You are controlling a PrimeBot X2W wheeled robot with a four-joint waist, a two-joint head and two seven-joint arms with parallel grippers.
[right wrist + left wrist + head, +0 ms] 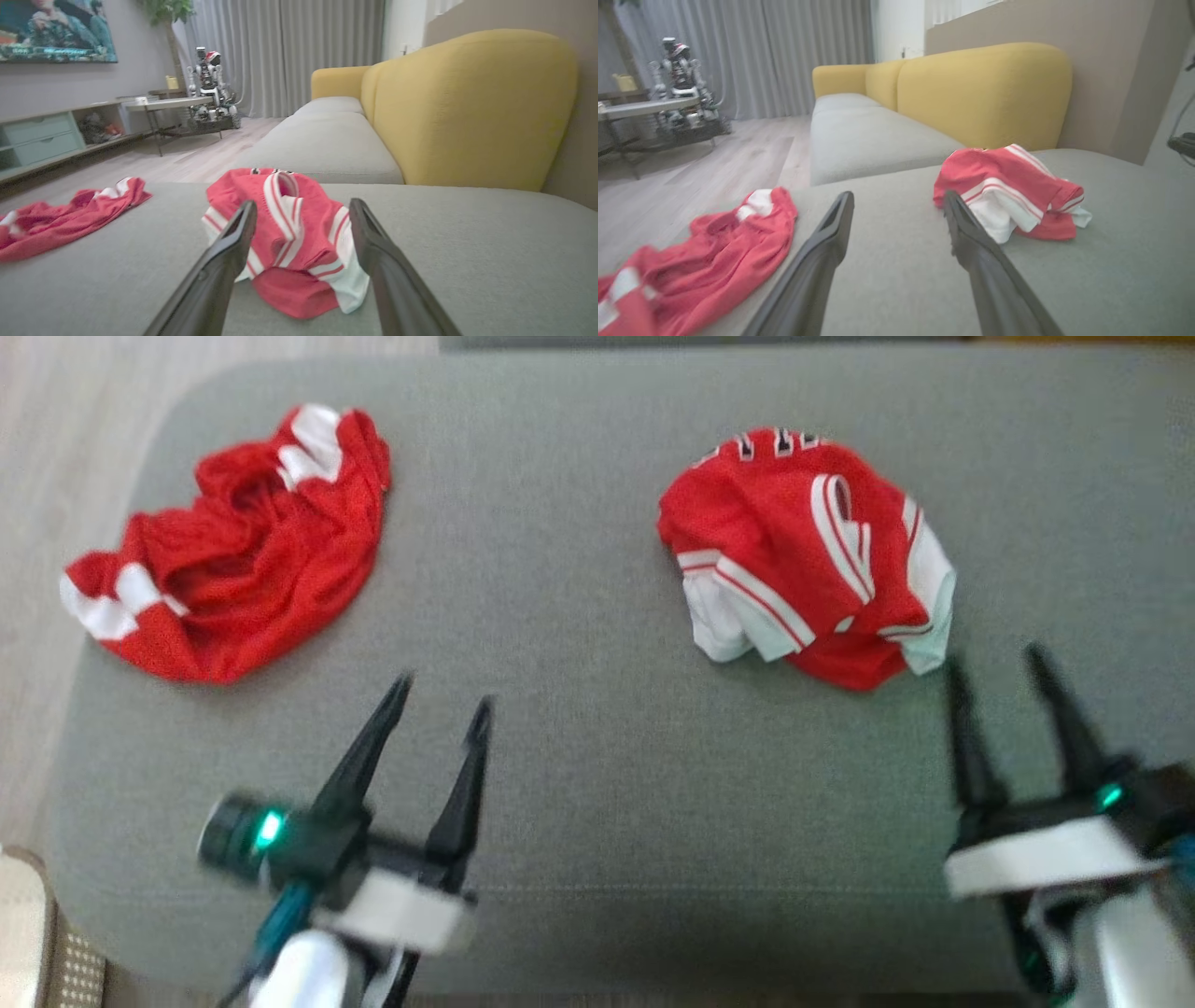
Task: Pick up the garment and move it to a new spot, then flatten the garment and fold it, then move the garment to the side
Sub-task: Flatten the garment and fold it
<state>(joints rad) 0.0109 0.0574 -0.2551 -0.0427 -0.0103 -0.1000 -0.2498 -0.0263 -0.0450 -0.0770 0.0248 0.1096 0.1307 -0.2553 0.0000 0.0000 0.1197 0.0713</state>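
white-edged black lettering (777,443) on the red jersey (766,537), too blurred to read

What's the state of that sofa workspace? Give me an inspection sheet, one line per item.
Surface: grey cushion, flat, bare in the middle.
Job's things: red-and-white jersey bunched up at the right; red-and-white garment crumpled at the left, near the cushion's edge; the two lie apart.
Clutter: nothing seen.
Grippers: left gripper open, holding nothing, over bare cushion; right gripper open, holding nothing, just short of the jersey.
Cables: teal cable at the left wrist.
Surroundings: yellow sofa back, wood floor, grey curtains, robot on the floor by a side table.
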